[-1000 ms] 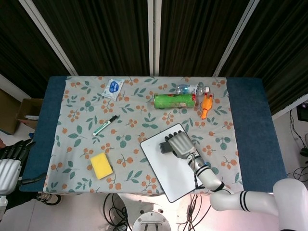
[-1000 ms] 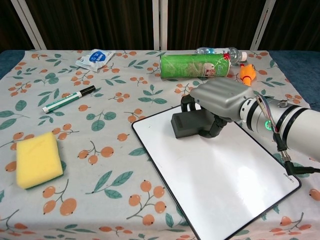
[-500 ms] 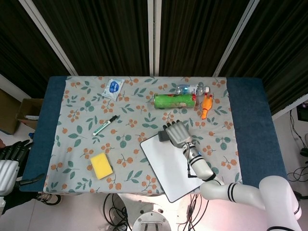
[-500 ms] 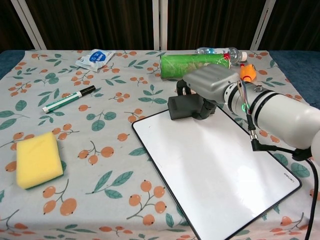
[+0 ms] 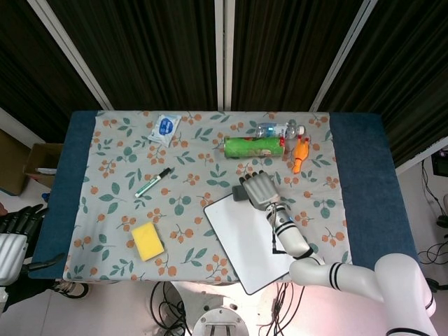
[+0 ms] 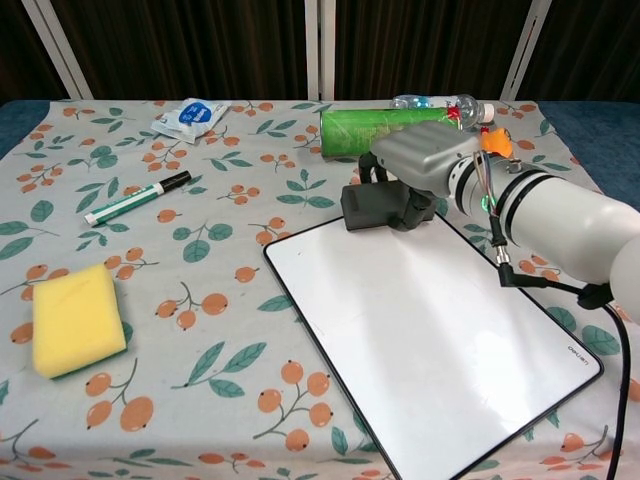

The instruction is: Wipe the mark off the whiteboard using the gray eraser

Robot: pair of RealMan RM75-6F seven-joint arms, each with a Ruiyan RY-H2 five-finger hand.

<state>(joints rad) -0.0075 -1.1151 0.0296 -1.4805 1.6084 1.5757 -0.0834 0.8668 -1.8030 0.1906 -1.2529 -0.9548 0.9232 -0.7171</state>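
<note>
floral cloth (image 6: 200, 250): one whiteboard (image 6: 430, 350); one gray eraser (image 6: 375, 207) in right robot hand (image 6: 420, 165)

Right arm reaches forward across table, white forearm angled toward centre, wrist cables showing. Right hand (image 6: 420, 165) palm down, fingers curled over gray eraser (image 6: 380, 206), gripping it. Left hand (image 5: 12, 234) at far left edge, raised beside table, fingers apart, holding nothing.

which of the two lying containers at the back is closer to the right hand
The green canister: it lies just behind the right hand, while the clear water bottle sits farther back.
</note>
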